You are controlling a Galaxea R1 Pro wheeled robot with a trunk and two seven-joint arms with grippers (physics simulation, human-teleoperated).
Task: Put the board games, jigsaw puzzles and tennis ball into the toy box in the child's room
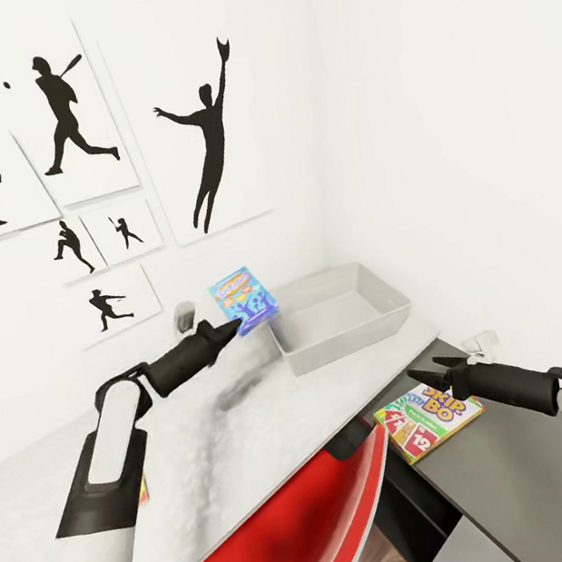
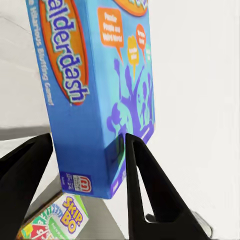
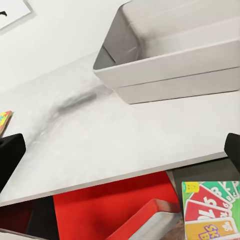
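Now left gripper clamps blue board game beside toy box

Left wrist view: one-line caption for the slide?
Left gripper shut on blue Balderdash box, held upright; Skip-Bo box lies below.

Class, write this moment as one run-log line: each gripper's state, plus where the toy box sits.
left gripper: shut on blue board game | right gripper: open | toy box: on table
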